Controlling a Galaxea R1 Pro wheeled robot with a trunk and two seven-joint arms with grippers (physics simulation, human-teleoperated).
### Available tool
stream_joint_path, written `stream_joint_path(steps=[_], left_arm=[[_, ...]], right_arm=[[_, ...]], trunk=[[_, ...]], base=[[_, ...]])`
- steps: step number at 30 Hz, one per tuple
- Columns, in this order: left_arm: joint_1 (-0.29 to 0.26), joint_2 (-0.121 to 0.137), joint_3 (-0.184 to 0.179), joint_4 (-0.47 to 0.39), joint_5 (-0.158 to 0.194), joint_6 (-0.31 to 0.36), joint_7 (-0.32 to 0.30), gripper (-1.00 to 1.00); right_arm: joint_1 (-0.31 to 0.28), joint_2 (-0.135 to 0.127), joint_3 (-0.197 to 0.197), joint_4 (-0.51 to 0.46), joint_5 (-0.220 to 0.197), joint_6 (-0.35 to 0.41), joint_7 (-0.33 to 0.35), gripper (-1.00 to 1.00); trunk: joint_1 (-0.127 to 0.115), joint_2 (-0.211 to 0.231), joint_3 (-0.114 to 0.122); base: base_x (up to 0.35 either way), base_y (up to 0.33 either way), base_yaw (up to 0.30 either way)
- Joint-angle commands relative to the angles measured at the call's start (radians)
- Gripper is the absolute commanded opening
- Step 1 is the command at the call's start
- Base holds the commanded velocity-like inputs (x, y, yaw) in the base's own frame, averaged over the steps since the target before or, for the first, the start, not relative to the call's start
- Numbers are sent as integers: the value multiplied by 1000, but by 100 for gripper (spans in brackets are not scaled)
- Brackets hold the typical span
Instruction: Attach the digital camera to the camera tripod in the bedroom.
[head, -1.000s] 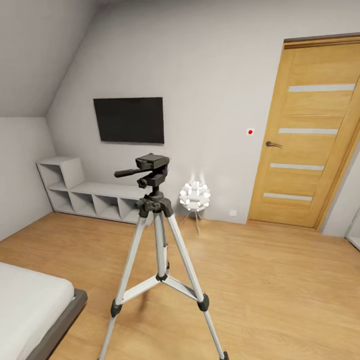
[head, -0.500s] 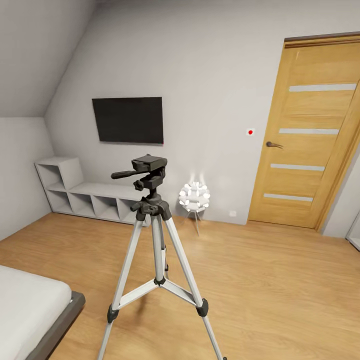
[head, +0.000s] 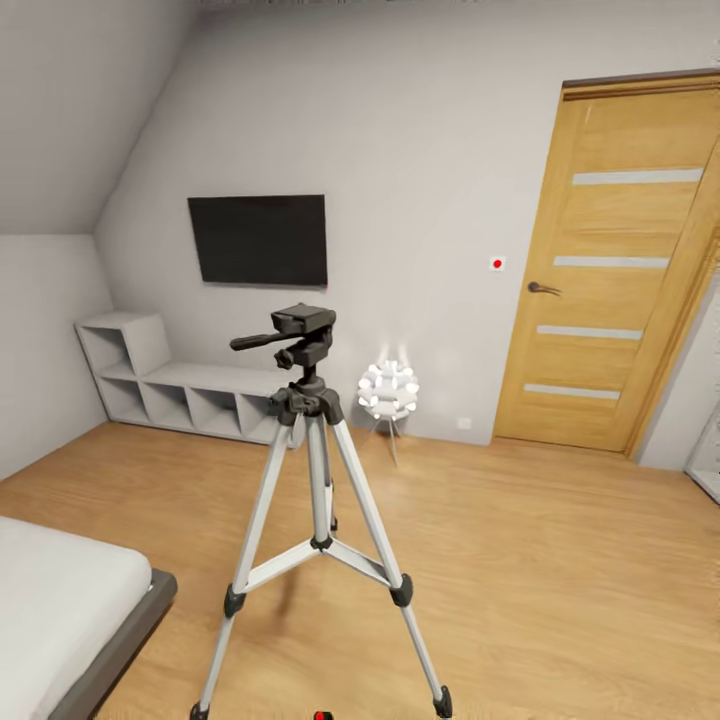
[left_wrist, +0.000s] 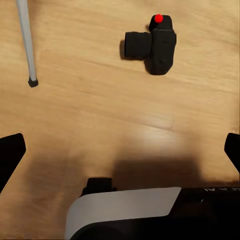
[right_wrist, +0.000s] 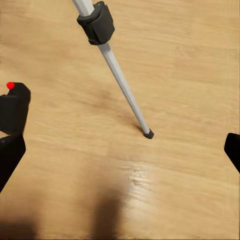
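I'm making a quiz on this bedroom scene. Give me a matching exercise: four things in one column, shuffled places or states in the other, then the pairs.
Things:
1. digital camera
2. camera tripod
3. door
4. television

Places or states:
A. mounted on the wall
B. lying on the wood floor
C. shut
D. standing, its head bare

Pairs: 1-B, 2-D, 3-C, 4-A

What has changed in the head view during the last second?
The whole picture shifted slightly, so the camera moved: now both front feet of the silver-legged black-headed tripod show, and a red dot appears at the bottom edge. Tripod, wooden door and grey-framed bed stayed put.
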Motion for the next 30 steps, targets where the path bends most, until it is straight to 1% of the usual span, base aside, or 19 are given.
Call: stream_joint_path(steps=[1, 19, 26, 28, 30], left_arm=[[0, 0, 0, -1, 0, -2, 0, 100], [0, 0, 0, -1, 0, -1, 0, 100], [0, -1, 1, -5, 0, 0, 2, 100], [0, -1, 2, -15, 0, 0, 3, 100], [0, -1, 2, -51, 0, 1, 6, 100]], right_arm=[[0, 0, 0, 1, 1, -3, -1, 100], [0, 0, 0, 1, 0, -3, -1, 100], [0, -1, 0, 0, -1, -3, -1, 100], [0, -1, -1, -1, -1, -5, 0, 100], [0, -2, -2, -3, 0, -16, 0, 100]], trunk=[[-1, -1, -1], [-1, -1, -1], [-1, -1, -1], [-1, -1, -1], [-1, -1, -1]], base=[[-327, 0, 0], [-340, 0, 0], [-96, 0, 0], [-17, 0, 0], [-8, 0, 0]])
